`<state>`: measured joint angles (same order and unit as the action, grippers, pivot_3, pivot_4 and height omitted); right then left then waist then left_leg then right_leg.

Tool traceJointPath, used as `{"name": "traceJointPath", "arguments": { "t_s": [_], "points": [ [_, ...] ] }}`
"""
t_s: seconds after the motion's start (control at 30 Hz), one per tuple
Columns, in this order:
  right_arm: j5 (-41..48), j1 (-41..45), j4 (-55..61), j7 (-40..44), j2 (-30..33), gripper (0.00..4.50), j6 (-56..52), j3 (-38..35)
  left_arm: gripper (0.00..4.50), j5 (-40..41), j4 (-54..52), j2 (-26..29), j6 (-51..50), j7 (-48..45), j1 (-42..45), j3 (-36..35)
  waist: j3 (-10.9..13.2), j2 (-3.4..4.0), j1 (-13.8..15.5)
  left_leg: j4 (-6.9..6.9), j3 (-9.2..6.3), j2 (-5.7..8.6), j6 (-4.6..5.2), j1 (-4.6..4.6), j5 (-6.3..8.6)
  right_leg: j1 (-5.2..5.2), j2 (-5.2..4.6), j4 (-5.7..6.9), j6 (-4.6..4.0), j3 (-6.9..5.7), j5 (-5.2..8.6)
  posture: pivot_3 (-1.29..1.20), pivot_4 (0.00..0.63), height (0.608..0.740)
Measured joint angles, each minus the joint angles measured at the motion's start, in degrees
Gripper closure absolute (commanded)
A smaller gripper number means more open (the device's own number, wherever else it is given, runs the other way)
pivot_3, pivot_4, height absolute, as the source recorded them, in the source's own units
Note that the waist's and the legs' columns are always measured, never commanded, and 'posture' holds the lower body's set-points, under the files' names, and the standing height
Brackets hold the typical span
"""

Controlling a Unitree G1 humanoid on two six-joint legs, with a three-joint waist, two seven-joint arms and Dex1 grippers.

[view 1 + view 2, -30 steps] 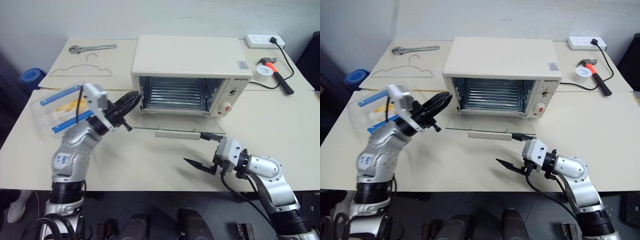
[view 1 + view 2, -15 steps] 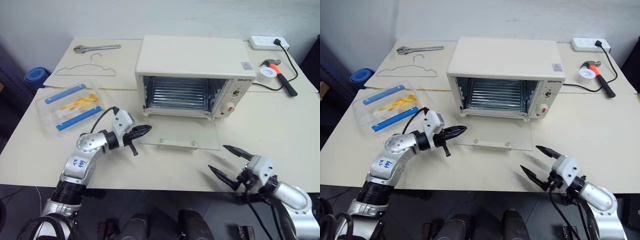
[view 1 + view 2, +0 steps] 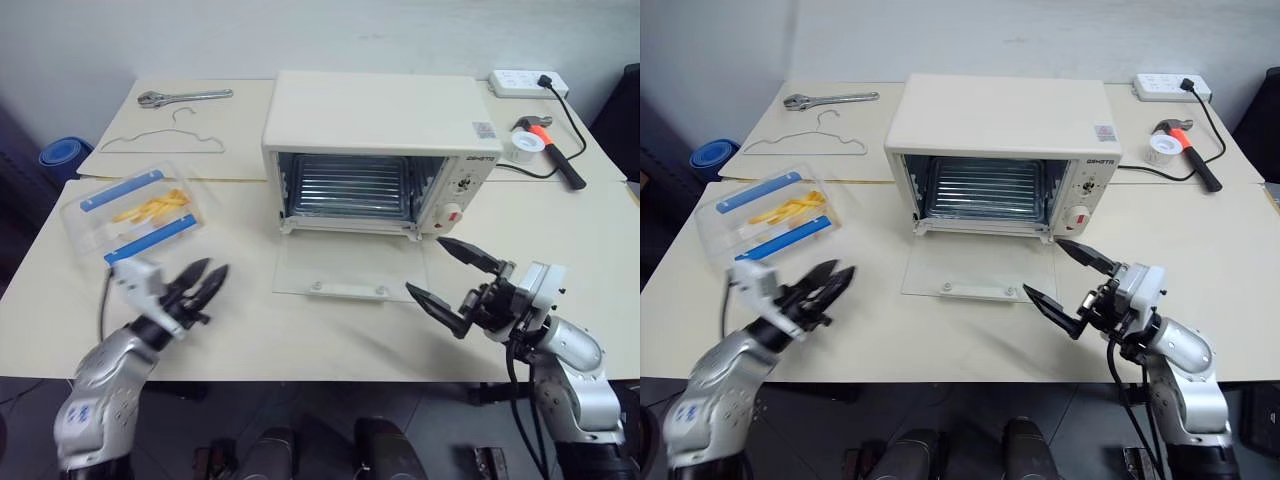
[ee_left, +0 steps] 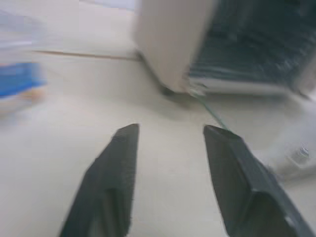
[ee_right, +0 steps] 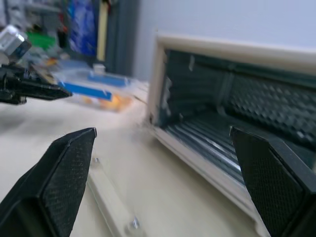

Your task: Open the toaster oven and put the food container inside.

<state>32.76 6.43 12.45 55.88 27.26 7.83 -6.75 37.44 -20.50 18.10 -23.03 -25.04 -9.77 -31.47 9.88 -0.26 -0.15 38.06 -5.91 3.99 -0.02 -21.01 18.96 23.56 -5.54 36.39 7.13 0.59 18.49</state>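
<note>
The toaster oven [image 3: 375,150] stood on the table [image 3: 560,290] with its glass door [image 3: 350,272] dropped flat in front of it, the wire rack inside exposed. The right gripper [image 3: 455,282] hovered just beside the door's right front corner, its 2 black fingers spread wide, 1 reaching toward the oven's knob side and the other toward the door's front edge; nothing sat between them. In the right wrist view the oven's open cavity [image 5: 237,118] lay straight ahead of those fingers.

The left gripper [image 3: 204,283] hung low over the table, well to the left of the door, its 2 fingers [image 4: 116,173] parted with bare tabletop between them and nothing held. The food container [image 3: 135,212], a clear box with 2 blue clips and yellow sticks inside, rested on the table just beyond and to the left of that gripper, apart from it and well left of the oven.

Farther back lay a wrench [image 3: 183,96] and a wire hanger [image 3: 165,140]; behind the oven's right side were a power strip [image 3: 528,82] and a hammer [image 3: 552,142].
</note>
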Motion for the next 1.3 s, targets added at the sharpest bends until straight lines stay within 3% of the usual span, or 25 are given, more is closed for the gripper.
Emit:
{"name": "traceJointPath", "arguments": {
  "t_s": [0.13, 0.3, 0.37, 0.5, 0.6, 0.8, 0.9, 1.0, 1.3],
  "points": [
    [-0.2, 3.9, -1.9, 2.5, -1.3, 0.00, 1.0, 2.1, 0.12, 5.3, 0.6, -2.3, 1.0, 5.0, -6.2, -12.1, 0.0, -0.01, 0.7, 0.04, -0.13, 0.05, 0.01, -0.01, 0.00, -0.14, -0.08, -0.11, -0.01, 0.02, 0.01, 0.00, 0.150, 0.740],
    [-1.0, 6.9, -4.1, 5.2, -2.4, 0.00, 2.8, 4.2, 0.03, 9.7, 2.0, -1.1, -2.1, 13.6, -5.9, -17.8, 0.0, -0.06, 2.0, 0.10, -0.35, 0.19, 0.04, -0.04, -0.01, -0.25, -0.15, -0.19, -0.01, 0.00, 0.00, 0.00, 0.150, 0.740],
    [-1.4, 7.3, -5.6, 6.1, -2.5, 0.00, 3.5, 4.4, 0.03, 13.4, 3.7, 3.2, -7.1, 18.6, -0.6, -18.0, -0.1, -0.15, 2.4, 0.14, -0.51, 0.19, -0.01, -0.09, -0.04, -0.22, -0.13, -0.10, -0.01, -0.10, 0.00, 0.00, 0.150, 0.740],
    [-2.2, 7.9, -7.8, 7.3, -3.2, 0.00, 4.8, 4.6, 0.03, 17.8, 7.5, 17.2, -18.4, 24.9, 9.4, -16.9, -0.1, -0.22, 1.5, 0.05, -0.48, 0.19, -0.06, -0.06, -0.05, -0.09, -0.09, 0.12, -0.06, -0.07, 0.00, 0.00, 0.150, 0.740],
    [-2.6, 7.4, -9.6, 8.4, -3.4, 0.00, 6.1, 4.6, 0.03, 17.5, 17.4, 27.6, -26.9, 26.8, 17.3, -14.6, -0.1, -0.16, 0.7, -0.08, -0.31, 0.20, -0.07, -0.02, -0.05, 0.11, -0.02, 0.44, -0.09, -0.11, 0.02, 0.00, 0.150, 0.740],
    [-3.5, 6.2, -10.7, 9.2, -4.0, 0.00, 8.1, 4.9, 0.03, 10.0, 40.5, 35.3, -36.6, 28.1, 36.6, -3.3, 0.0, -0.13, -0.5, -0.11, -0.32, 0.25, -0.07, 0.01, -0.04, 0.20, 0.01, 0.60, -0.09, -0.17, 0.02, 0.00, 0.150, 0.740],
    [-3.9, 6.1, -10.8, 9.1, -4.1, 0.00, 8.5, 5.0, 0.03, 6.0, 46.6, 36.1, -36.7, 26.1, 40.1, 0.8, 0.0, -0.13, -0.9, -0.11, -0.35, 0.24, -0.08, -0.02, -0.04, 0.24, 0.00, 0.61, -0.09, -0.19, 0.02, 0.00, 0.150, 0.740],
    [-4.7, 6.1, -10.8, 8.3, -4.2, 0.00, 8.6, 5.0, 0.59, 1.7, 52.6, 36.8, -35.4, 23.9, 43.5, 3.9, -0.1, -0.14, -1.3, -0.10, -0.37, 0.25, -0.09, -0.07, -0.04, 0.28, 0.00, 0.61, -0.09, -0.21, 0.02, 0.00, 0.150, 0.740],
    [-6.5, 4.8, -10.7, 5.6, -4.3, 0.00, 9.9, 4.9, 3.35, -3.7, 59.3, 37.4, -33.1, 17.9, 47.0, 4.5, -0.1, -0.14, -1.4, -0.08, -0.35, 0.26, -0.09, -0.10, -0.04, 0.36, -0.04, 0.73, -0.09, -0.18, 0.02, 0.00, 0.150, 0.740]
  ]
}}
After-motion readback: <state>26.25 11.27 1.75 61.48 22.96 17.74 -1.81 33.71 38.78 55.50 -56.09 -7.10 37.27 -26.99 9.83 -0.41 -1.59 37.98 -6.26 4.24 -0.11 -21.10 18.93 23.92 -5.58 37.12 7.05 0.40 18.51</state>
